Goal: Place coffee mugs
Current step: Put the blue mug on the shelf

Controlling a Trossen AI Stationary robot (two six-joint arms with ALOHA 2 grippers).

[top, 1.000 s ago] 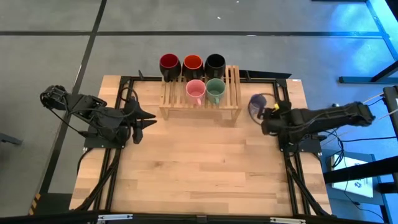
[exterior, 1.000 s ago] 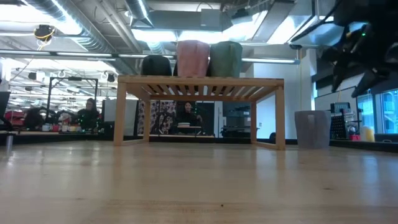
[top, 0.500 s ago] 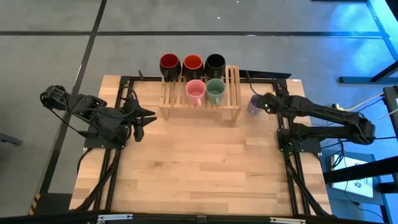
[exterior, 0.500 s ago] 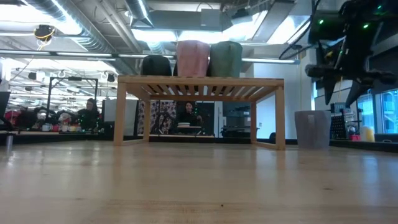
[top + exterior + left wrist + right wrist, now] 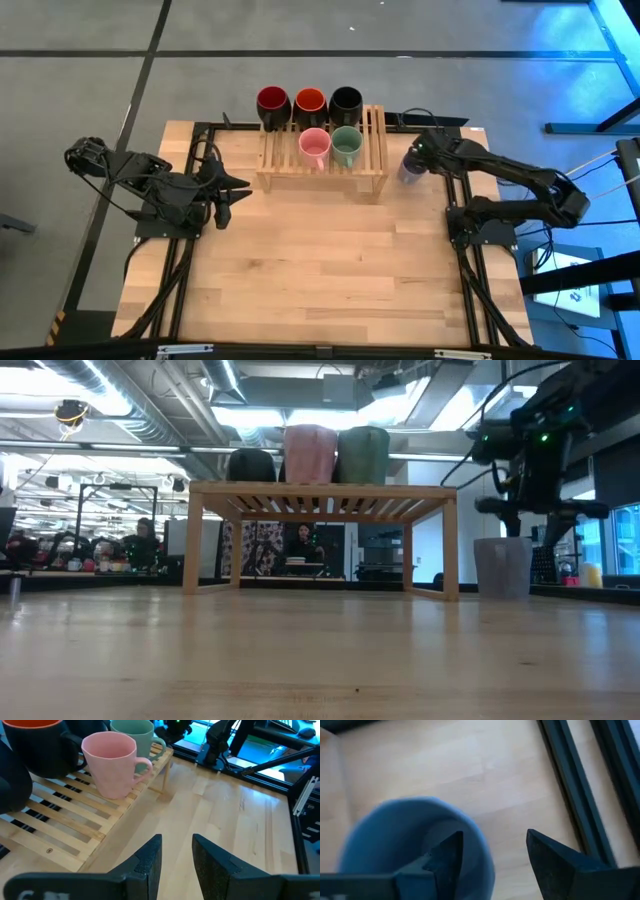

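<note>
We see the left gripper waiting left of the rack, fingers slightly parted, holding nothing. Right of the rack, the lavender-blue mug stands upright, mouth up, directly beneath the open, empty right gripper.

bare table in front, rack blocking centre back, lavender-blue mug beside it

Your right gripper hovers at two o'clock, fingers spread; your left gripper waits at nine, parted.
</note>
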